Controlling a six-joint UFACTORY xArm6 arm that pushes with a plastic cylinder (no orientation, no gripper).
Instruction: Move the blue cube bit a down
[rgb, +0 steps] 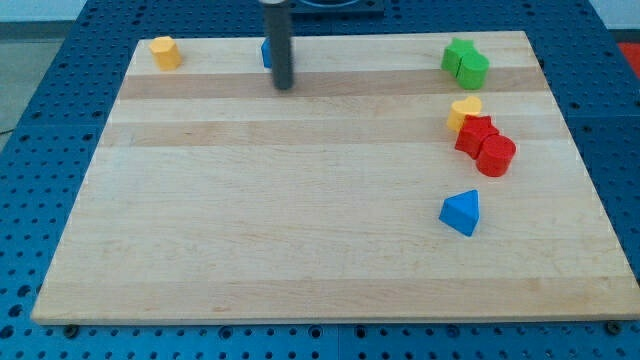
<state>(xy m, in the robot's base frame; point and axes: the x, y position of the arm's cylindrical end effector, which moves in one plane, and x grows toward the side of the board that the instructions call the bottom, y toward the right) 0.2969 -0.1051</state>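
The blue cube (266, 53) sits near the board's top edge, left of centre, mostly hidden behind my rod; only a blue sliver shows at the rod's left. My tip (284, 85) rests on the board just below and slightly right of the cube, close to it; contact cannot be told.
A yellow block (165, 51) sits at the top left. Two green blocks (465, 62) sit at the top right. Below them are a yellow heart-like block (464, 111), a red star-like block (476, 132) and a red cylinder (496, 155). A blue triangular block (461, 212) lies lower right.
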